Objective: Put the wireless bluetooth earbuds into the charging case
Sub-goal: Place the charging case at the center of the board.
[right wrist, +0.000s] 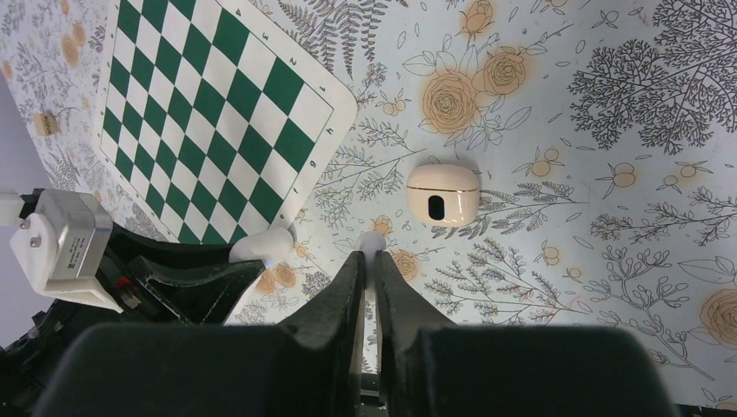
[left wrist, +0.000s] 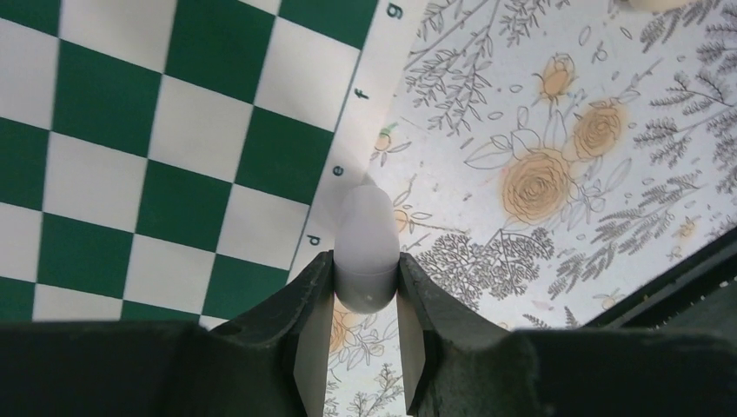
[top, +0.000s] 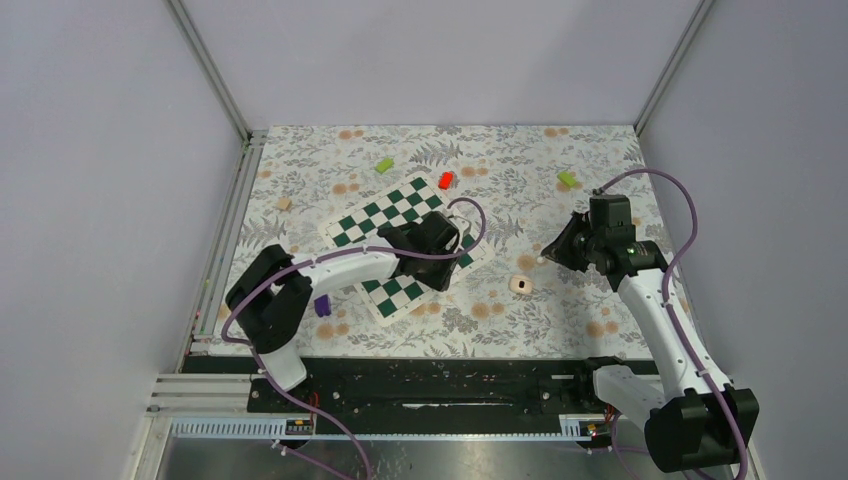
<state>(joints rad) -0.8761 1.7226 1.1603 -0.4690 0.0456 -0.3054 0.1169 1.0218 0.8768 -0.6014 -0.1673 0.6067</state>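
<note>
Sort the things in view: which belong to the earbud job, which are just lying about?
Job: white charging case in left jaws; small white piece at right jaws' tip, likely an earbud; beige case.
Lying about: chessboard mat; red block; two green blocks; tan block; purple piece.

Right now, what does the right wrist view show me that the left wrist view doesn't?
Only the right wrist view: the whole beige case, its dark hollow showing. It lies apart, ahead of the right gripper, whose nearly shut jaws pinch a small white tip, likely an earbud.
Only the left wrist view: readable letters along the chessboard edge.
Both views: the left gripper clamping a white charging case, that chessboard and the floral cloth.
</note>
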